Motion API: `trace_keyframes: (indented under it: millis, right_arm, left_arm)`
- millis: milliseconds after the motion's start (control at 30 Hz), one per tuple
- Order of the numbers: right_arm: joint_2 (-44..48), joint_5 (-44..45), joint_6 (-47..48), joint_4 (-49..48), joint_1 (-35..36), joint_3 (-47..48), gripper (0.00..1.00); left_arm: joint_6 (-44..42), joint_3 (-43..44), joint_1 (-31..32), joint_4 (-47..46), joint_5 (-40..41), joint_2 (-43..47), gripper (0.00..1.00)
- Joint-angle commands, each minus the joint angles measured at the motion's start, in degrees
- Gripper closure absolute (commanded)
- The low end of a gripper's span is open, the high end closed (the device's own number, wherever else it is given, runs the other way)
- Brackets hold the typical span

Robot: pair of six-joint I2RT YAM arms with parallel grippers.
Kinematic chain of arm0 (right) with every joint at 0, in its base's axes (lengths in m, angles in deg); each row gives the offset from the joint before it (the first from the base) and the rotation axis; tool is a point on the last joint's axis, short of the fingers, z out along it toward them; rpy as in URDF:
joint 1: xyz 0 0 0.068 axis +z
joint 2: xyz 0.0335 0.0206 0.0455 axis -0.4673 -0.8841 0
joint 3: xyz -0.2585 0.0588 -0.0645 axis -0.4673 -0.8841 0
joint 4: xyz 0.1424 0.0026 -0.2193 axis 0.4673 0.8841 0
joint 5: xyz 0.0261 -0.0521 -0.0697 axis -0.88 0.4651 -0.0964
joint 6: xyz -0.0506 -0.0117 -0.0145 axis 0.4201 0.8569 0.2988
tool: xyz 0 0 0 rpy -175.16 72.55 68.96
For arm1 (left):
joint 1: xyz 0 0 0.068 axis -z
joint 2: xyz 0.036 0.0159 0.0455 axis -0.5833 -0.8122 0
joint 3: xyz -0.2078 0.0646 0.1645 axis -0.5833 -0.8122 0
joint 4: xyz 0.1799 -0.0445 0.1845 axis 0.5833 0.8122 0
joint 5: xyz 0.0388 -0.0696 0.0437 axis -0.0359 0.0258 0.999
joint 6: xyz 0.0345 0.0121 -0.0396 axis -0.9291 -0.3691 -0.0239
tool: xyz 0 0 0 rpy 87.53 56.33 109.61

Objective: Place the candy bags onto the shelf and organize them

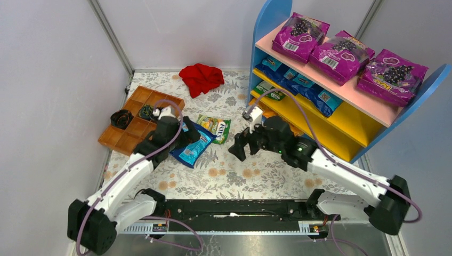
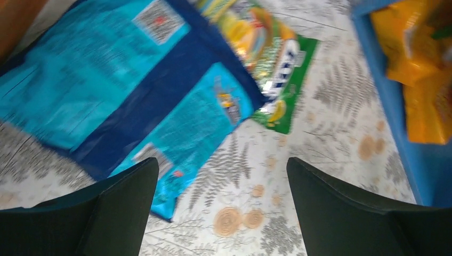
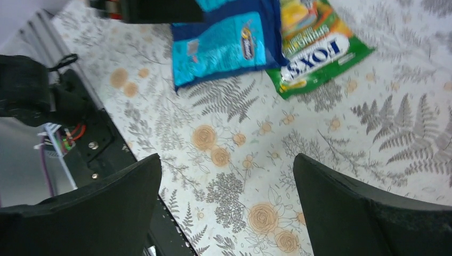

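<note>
One bright blue candy bag lies on the floral table, with a green candy bag (image 1: 215, 128) beside it. They also show in the left wrist view as the blue bag (image 2: 106, 80) and the green bag (image 2: 277, 69). My left gripper (image 1: 193, 136) is open and empty, well above the blue bag's back left part. My right gripper (image 1: 244, 148) is open and empty over bare table, right of the bags (image 3: 226, 170). The shelf (image 1: 346, 101) stands at the right, with blue bags (image 1: 304, 85) and a green bag (image 1: 272, 94) on its yellow board. Orange bags (image 2: 421, 80) sit lower down.
Three magenta grape bags (image 1: 341, 53) lie on the shelf's pink top. A brown wooden compartment tray (image 1: 133, 128) sits at the left, a red cloth (image 1: 201, 78) at the back. A black rail (image 1: 229, 210) runs along the near edge.
</note>
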Motion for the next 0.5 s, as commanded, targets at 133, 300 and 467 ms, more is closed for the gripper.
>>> trace_keyframes:
  millis: [133,300,467]
  right_arm:
    - [-5.07,14.80,-11.51,-1.12,1.02,-2.64,0.00]
    - [-0.54,13.56,-11.93,-1.34,1.06,-7.03,0.00]
    - [7.45,17.12,-13.83,-1.85,1.06,-11.13,0.00]
  left_arm:
    - [10.50,-8.20,-15.91,2.80,-0.76,2.26,0.10]
    - [13.72,-8.71,-19.67,-1.20,-1.71,-2.72,0.16]
    - [17.47,-10.87,-23.52,-5.85,-4.45,-7.53,0.31]
